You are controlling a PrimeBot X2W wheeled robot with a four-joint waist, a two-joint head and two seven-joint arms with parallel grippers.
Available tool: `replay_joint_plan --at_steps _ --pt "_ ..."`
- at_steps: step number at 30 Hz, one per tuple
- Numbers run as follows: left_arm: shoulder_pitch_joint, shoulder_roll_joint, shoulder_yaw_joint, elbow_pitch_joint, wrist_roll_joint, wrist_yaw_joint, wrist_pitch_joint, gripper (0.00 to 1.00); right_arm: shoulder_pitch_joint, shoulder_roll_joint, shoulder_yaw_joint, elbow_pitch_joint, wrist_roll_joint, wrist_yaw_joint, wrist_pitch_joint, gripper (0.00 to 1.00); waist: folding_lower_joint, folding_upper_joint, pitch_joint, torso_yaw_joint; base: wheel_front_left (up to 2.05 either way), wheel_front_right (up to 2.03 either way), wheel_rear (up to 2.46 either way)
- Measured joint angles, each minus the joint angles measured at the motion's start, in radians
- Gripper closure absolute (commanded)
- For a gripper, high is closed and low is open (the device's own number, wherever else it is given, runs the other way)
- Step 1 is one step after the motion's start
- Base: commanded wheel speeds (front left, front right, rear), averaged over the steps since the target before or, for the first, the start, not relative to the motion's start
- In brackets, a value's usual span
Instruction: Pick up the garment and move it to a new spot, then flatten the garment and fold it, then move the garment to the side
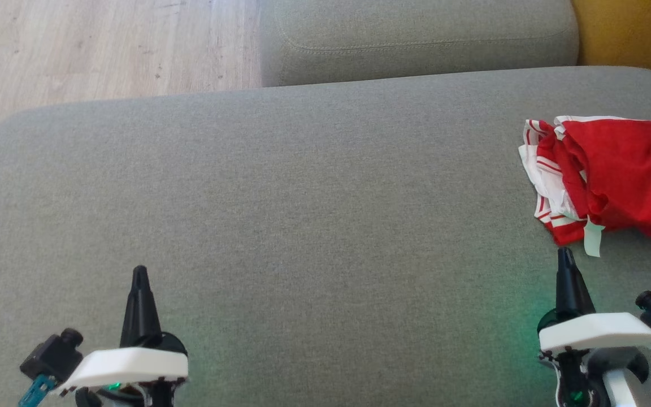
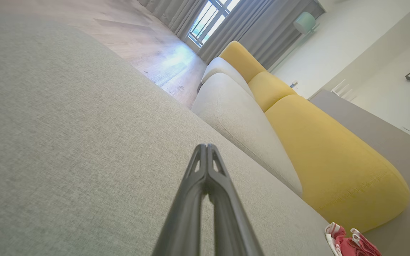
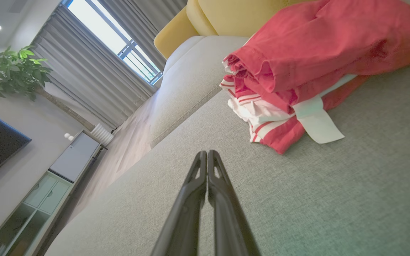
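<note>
At right edge, red-white garment [image 1: 613, 175] lies folded on grey sofa [image 1: 303, 198]; right pincer [image 1: 565, 254] closed, empty, just below it; left pincer [image 1: 139, 274] closed, empty, lower left.

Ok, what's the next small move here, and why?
Probably keep the right end effector shut and clear of the garment. The garment lies folded and ungrasped just beyond that shut end effector, while the left end effector sits far across the cushion.

The left gripper [image 1: 139, 272] and right gripper [image 1: 565, 253] share slim black tapering fingers [image 1: 139, 316], white wrist shells [image 1: 127, 364], small black side cameras [image 1: 54, 355] and green lights
</note>
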Motion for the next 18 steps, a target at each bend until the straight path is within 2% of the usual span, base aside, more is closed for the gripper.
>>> replay_joint_plan --at_steps 18 --pt "-0.002 0.001 0.03 0.006 -0.177 -0.001 0.049 1.0 0.0 0.0 -0.025 -0.018 0.193 0.0 0.051 1.0 0.0 0.0 -0.007 -0.004 0.0 0.0 0.0"
